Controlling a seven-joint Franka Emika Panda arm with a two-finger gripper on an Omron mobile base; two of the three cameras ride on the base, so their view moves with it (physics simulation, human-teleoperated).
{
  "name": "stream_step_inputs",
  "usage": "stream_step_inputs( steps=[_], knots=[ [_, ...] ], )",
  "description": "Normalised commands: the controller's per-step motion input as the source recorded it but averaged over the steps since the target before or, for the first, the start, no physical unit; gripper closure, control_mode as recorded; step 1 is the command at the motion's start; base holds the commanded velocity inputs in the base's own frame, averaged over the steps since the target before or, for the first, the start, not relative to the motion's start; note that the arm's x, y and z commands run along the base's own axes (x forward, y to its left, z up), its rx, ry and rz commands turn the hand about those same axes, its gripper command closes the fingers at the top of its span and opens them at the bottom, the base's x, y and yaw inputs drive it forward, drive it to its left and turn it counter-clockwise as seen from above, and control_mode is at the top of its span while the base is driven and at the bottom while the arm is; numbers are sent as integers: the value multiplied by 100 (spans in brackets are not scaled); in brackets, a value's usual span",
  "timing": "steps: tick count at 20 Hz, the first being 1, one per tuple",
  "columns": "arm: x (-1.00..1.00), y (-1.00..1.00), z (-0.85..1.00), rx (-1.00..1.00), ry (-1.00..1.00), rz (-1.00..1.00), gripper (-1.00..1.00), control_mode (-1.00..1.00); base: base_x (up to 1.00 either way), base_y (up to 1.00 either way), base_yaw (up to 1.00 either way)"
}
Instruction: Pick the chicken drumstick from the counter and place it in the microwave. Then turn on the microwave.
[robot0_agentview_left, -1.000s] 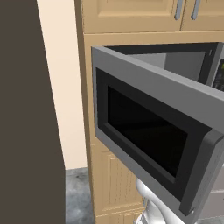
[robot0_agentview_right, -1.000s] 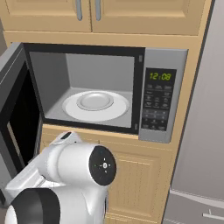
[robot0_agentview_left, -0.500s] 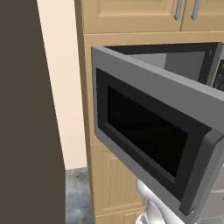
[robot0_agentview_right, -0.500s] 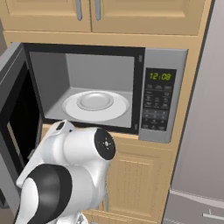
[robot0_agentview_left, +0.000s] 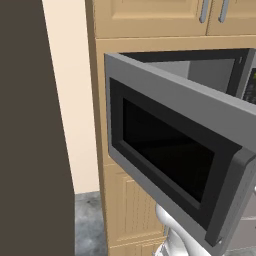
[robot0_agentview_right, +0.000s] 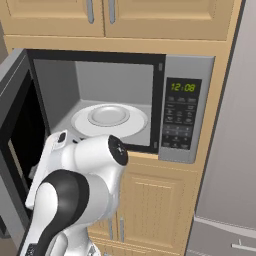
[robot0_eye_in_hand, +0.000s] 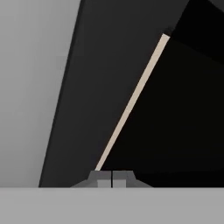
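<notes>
Empty, clenched gripper (robot0_eye_in_hand: 112, 178) faces the microwave (robot0_agentview_right: 187, 115) door (robot0_agentview_left: 175, 150), seemingly to swing it; turntable (robot0_agentview_right: 110, 119) holds a plate.

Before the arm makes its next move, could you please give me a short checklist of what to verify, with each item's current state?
1. Microwave door swung open: ok.
2. Plate on turntable, ready for food: ok.
3. Chicken drumstick inside the microwave: not ok.
4. Gripper open for a pick: not ok, its fingertips meet.
5. Drumstick held: not ok, nothing between the tips.
6. Keypad lit, clock showing: ok.
</notes>
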Motion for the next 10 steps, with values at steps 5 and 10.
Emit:
stream_step_inputs(
  steps=[5,10],
  knots=[
    [1,18,0,0,-9,14,100,-100,0,0,0],
    [-8,11,0,4,-9,11,100,-100,0,0,0]
  ],
)
